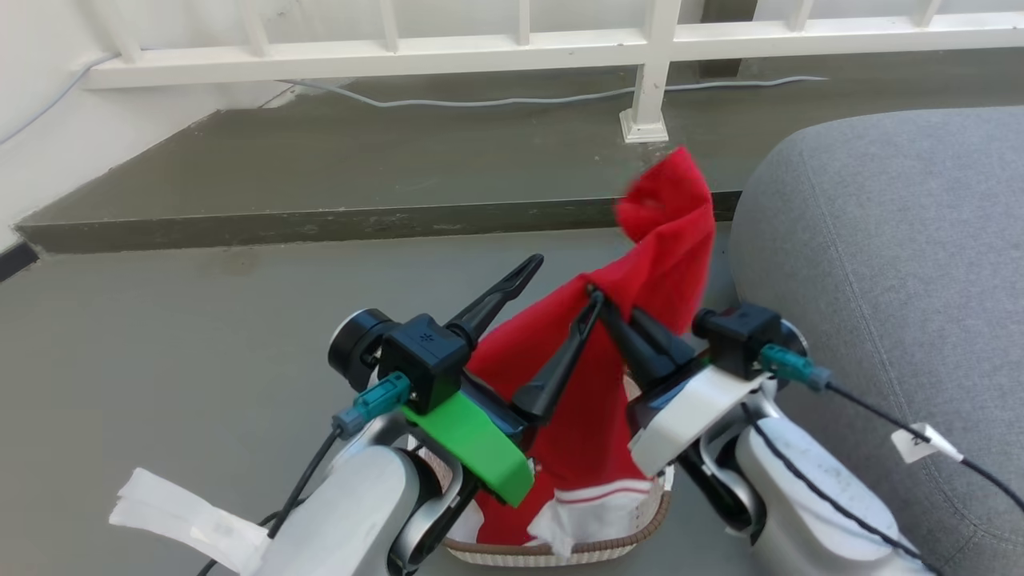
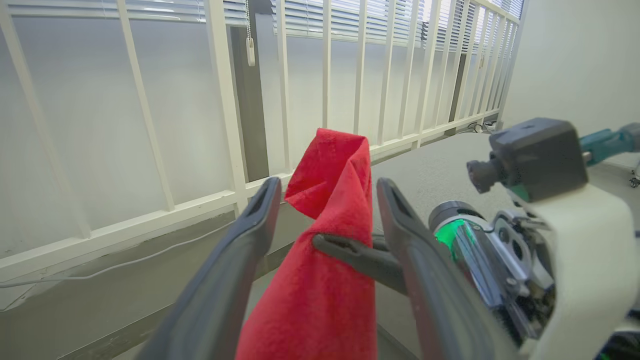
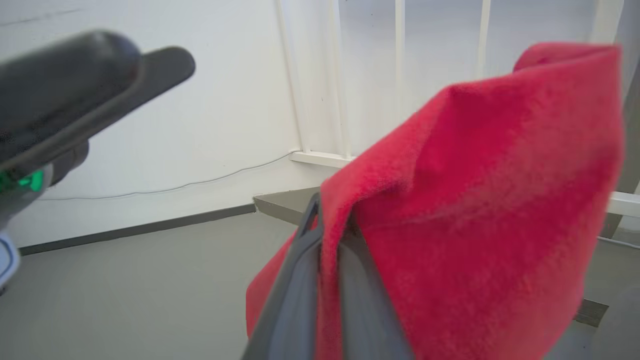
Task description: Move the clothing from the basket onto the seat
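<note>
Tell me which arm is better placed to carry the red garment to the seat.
Right. The right gripper is shut on the clothing and stands next to the seat. The left gripper is open and farther from the seat.

The clothing [image 1: 592,416] is a soft, bright red garment with white trim bands at its lower end. It is drawn up in a tall drape, pinched near its top between the closed fingers of the right gripper [image 1: 598,302], with a loose red corner flopping above the pinch and the white-banded end lying in the basket [image 1: 552,554]. The basket is cream with a brown woven-look rim and stands on the floor just beside the seat [image 1: 896,240], a large grey upholstered cushion with a rounded corner and a stitched seam.
</note>
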You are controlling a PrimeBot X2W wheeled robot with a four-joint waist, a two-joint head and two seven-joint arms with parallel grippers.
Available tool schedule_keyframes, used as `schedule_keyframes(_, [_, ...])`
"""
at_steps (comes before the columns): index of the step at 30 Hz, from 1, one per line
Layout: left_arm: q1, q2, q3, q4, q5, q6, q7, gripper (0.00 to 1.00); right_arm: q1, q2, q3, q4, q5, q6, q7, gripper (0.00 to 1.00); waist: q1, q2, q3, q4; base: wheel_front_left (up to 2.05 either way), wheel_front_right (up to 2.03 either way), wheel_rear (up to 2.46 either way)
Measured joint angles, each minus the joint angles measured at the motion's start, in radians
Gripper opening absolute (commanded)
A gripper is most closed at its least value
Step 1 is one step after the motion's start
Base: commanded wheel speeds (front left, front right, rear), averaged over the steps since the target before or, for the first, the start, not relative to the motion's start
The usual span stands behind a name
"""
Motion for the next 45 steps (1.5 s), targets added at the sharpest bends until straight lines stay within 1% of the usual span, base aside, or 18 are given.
schedule_keyframes(6, [0.005, 0.027, -0.043, -0.004, 0.015, -0.009, 0.023, 1.00, -0.010, -0.026, -0.049, 0.018, 0.000, -0.029, -0.002, 0.00, 0.0000, 0.0000, 0.003, -0.002, 0.00, 0.00, 0.00])
schedule_keyframes(12, [0.033, 0.059, -0.081, -0.009, 0.021, -0.010, 0.046, 1.00, -0.030, -0.041, -0.090, 0.032, 0.012, -0.042, -0.009, 0.00, 0.0000, 0.0000, 0.009, -0.027, 0.00, 0.00, 0.00])
schedule_keyframes(14, [0.044, 0.062, -0.096, -0.009, 0.021, -0.013, 0.053, 1.00, -0.031, -0.042, -0.102, 0.035, 0.018, -0.050, -0.010, 0.00, 0.0000, 0.0000, 0.011, -0.039, 0.00, 0.00, 0.00])
schedule_keyframes(18, [0.058, 0.068, -0.106, -0.009, 0.021, -0.013, 0.057, 1.00, -0.031, -0.045, -0.113, 0.042, 0.021, -0.052, -0.012, 0.00, 0.0000, 0.0000, 0.015, -0.060, 0.00, 0.00, 0.00])
schedule_keyframes(20, [0.063, 0.072, -0.114, -0.010, 0.022, -0.013, 0.058, 1.00, -0.031, -0.046, -0.120, 0.045, 0.023, -0.052, -0.018, 0.00, 0.0000, 0.0000, 0.018, -0.076, 0.00, 0.00, 0.00])
schedule_keyframes(21, [0.065, 0.076, -0.119, -0.010, 0.025, -0.013, 0.059, 1.00, -0.031, -0.046, -0.124, 0.045, 0.025, -0.059, -0.018, 0.00, 0.0000, 0.0000, 0.020, -0.084, 0.00, 0.00, 0.00])
schedule_keyframes(24, [0.068, 0.082, -0.122, -0.012, 0.045, -0.013, 0.065, 1.00, -0.031, -0.049, -0.132, 0.047, 0.030, -0.061, -0.018, 0.00, 0.0000, 0.0000, 0.026, -0.110, 0.00, 0.00, 0.00])
schedule_keyframes(26, [0.070, 0.084, -0.121, -0.014, 0.052, -0.013, 0.065, 1.00, -0.031, -0.049, -0.135, 0.047, 0.031, -0.068, -0.019, 0.00, 0.0000, 0.0000, 0.031, -0.129, 0.00, 0.00, 0.00])
schedule_keyframes(27, [0.070, 0.085, -0.119, -0.016, 0.052, -0.013, 0.065, 1.00, -0.031, -0.049, -0.139, 0.047, 0.035, -0.068, -0.019, 0.00, 0.0000, 0.0000, 0.037, -0.149, 0.00, 0.00, 0.00])
schedule_keyframes(42, [0.070, 0.100, -0.113, -0.040, 0.076, -0.007, 0.066, 1.00, -0.031, -0.051, -0.173, 0.050, 0.047, -0.070, -0.031, 0.00, 0.0000, 0.0000, 0.095, -0.308, 0.00, 0.00, 0.00])
schedule_keyframes(45, [0.069, 0.100, -0.113, -0.043, 0.077, -0.007, 0.073, 1.00, -0.031, -0.051, -0.185, 0.050, 0.050, -0.078, -0.037, 0.00, 0.0000, 0.0000, 0.109, -0.336, 0.00, 0.00, 0.00])
